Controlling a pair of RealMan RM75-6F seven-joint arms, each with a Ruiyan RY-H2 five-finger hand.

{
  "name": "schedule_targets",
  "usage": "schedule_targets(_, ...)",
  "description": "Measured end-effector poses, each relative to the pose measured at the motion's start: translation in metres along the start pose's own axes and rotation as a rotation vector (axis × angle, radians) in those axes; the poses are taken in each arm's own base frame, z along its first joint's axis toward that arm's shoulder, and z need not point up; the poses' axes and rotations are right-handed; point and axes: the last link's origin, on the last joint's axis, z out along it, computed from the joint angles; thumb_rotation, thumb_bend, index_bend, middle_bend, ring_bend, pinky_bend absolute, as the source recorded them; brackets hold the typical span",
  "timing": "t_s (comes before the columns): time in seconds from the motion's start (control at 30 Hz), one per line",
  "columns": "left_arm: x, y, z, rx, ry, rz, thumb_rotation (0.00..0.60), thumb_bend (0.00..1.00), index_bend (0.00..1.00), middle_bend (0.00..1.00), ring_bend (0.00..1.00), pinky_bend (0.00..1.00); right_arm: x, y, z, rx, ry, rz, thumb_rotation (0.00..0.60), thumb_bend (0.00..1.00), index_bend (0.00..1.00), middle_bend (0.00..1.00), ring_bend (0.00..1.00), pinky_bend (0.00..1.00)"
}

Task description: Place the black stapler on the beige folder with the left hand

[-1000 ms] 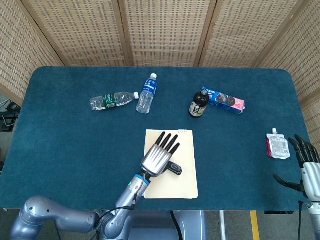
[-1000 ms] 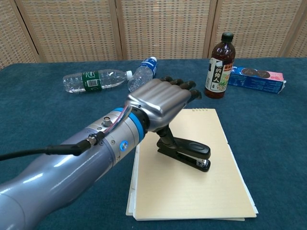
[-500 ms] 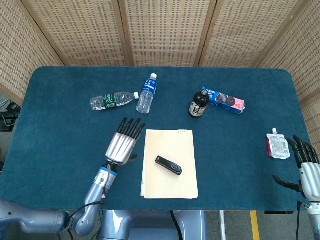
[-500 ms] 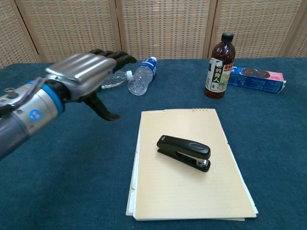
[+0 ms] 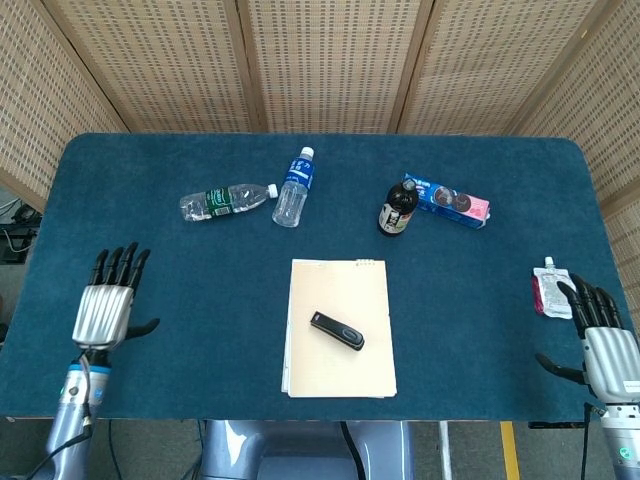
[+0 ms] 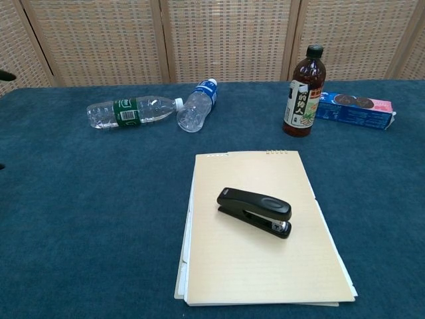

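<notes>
The black stapler (image 5: pixel 337 331) (image 6: pixel 255 211) lies flat on the beige folder (image 5: pixel 340 287) (image 6: pixel 259 266) near the table's front middle, with nothing touching it. My left hand (image 5: pixel 106 302) hovers at the table's front left, far from the folder, fingers spread and holding nothing. At the front right edge my right hand (image 5: pixel 600 339) is likewise open and empty. Neither hand shows in the chest view apart from a dark sliver at its left edge.
Two clear water bottles (image 5: pixel 224 199) (image 5: pixel 294 188) lie behind the folder. A dark brown bottle (image 5: pixel 397 207) stands beside a blue biscuit box (image 5: pixel 448 201). A small white and red pouch (image 5: pixel 555 290) lies just ahead of my right hand.
My left hand has let go of the stapler on the folder and drawn back to the far left of the table. The stapler has stayed put.
</notes>
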Motion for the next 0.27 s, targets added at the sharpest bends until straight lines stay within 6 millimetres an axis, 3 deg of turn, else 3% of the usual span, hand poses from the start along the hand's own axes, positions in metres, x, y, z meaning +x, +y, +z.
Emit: schedule_targets(0.27,0.002,-0.046,-0.049,0.084,0.016,0.000,0.600,0.09,0.00,0.00,0.00,0.00,-0.006,-0.005,0.000,0.013,-0.017,-0.024,0.600,0.10,0.01,0.00,0.00,0.00)
